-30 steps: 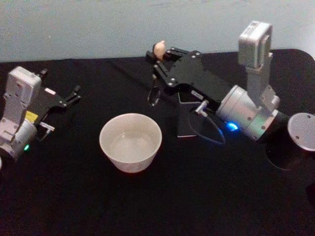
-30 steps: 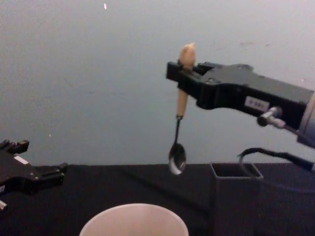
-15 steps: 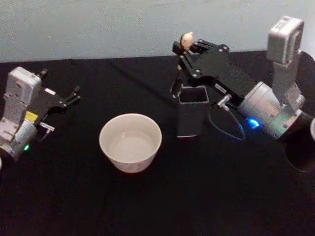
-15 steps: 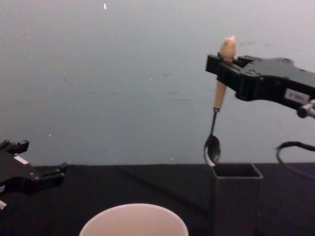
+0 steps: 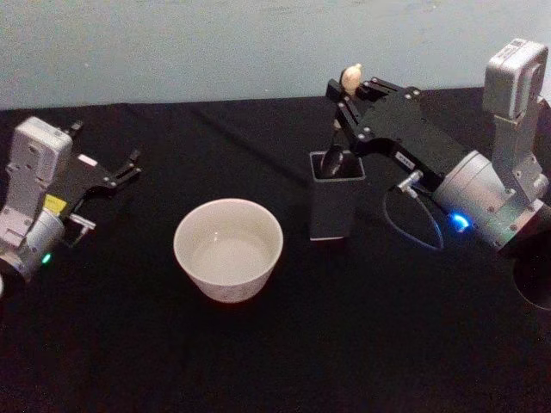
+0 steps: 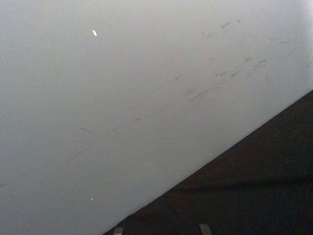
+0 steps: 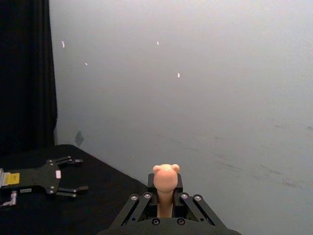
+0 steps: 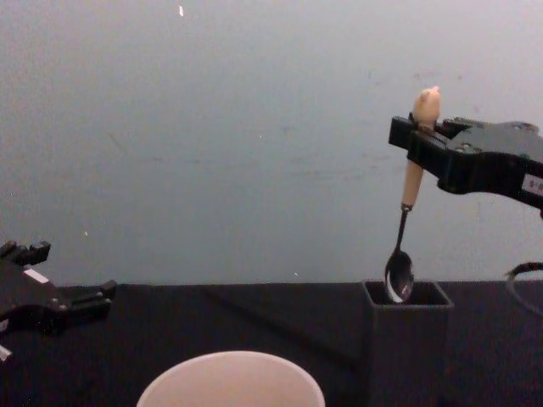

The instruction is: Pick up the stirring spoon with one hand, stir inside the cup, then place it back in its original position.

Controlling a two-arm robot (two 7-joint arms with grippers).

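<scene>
The stirring spoon (image 8: 411, 184) hangs upright, its beige knob (image 5: 350, 77) on top, with my right gripper (image 8: 416, 136) shut on the handle. Its shiny bowl (image 8: 399, 275) sits just at the mouth of the dark grey square holder (image 8: 407, 348), the original position (image 5: 331, 211). The knob (image 7: 166, 177) rises between my right gripper's fingers (image 7: 142, 203). The cream cup (image 5: 225, 288) stands to the left of the holder, its rim (image 8: 231, 360) low in the chest view. My left gripper (image 5: 129, 166) rests open at the far left, parked.
Everything stands on a black-covered table (image 5: 275, 361) against a pale wall. A dark round shape at the right edge is part of my right arm. The left gripper (image 7: 73, 175) shows far off in the right wrist view.
My right gripper has carried the spoon to the right, from beside the cup to over the holder, and lowered its bowl to the holder's mouth. The left arm has not moved.
</scene>
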